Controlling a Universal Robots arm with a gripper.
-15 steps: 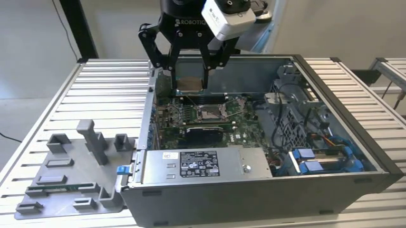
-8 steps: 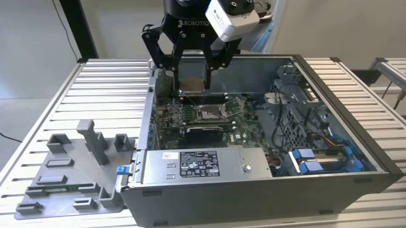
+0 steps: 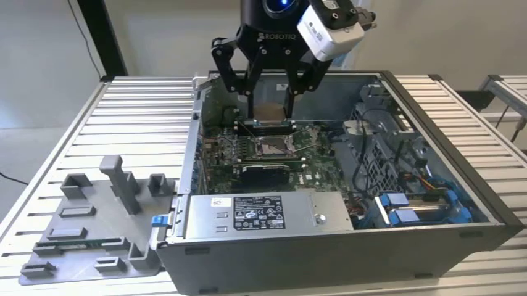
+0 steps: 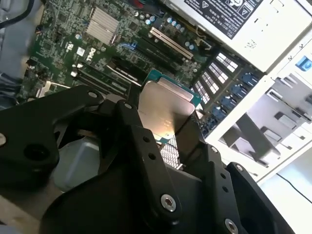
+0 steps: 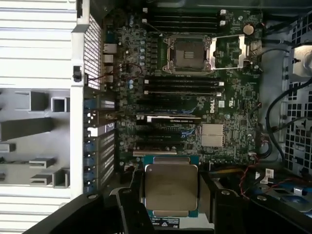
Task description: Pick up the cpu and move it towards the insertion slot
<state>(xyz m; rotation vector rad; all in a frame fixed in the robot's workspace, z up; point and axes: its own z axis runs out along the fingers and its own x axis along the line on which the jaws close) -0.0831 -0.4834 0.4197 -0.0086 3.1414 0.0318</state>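
Observation:
My gripper (image 3: 269, 113) is shut on the cpu (image 3: 270, 111), a flat square chip with a silvery top, clamped by two opposite edges. It hangs in the air over the open computer case. The insertion slot (image 3: 272, 147) lies on the green board a short way below it in the exterior view, its metal frame folded open and its brownish centre bare. In the first wrist view the cpu (image 5: 170, 187) sits between the black fingers (image 5: 132, 195), and the slot (image 5: 187, 51) is across the board from it. In the second wrist view the chip (image 4: 163, 109) shows its green rim.
The case walls (image 3: 191, 142) ring the board. A grey power supply (image 3: 255, 213) fills the near side, with cables and blue drive bays (image 3: 420, 206) on the exterior view's right. A grey fixture tray (image 3: 91, 228) holding a green memory stick (image 3: 74, 246) lies on the slatted table at the left.

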